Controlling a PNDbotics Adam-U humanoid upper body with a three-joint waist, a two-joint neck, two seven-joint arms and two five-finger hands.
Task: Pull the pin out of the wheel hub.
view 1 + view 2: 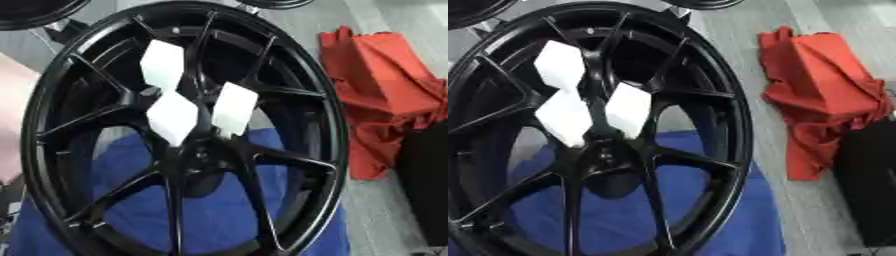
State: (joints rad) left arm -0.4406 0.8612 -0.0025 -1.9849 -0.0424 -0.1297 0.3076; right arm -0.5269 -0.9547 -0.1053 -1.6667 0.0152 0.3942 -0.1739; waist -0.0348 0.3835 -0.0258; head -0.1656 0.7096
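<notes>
Neither hand appeared; black wheel hub stood tilted over blue cloth, three white diamond-shaped pieces at its centre, red cloth alongside.

**Grey floor, cloths, dark items at edges**

A pale grey floor is seen at right and top. A crumpled red cloth is laid on it at right. A black object is set just beside the red cloth, at the right edge; what it is cannot be told. A blue cloth is spread at the bottom. A dark round rim is cut off at the top left corner. Light is even, soft.
</notes>
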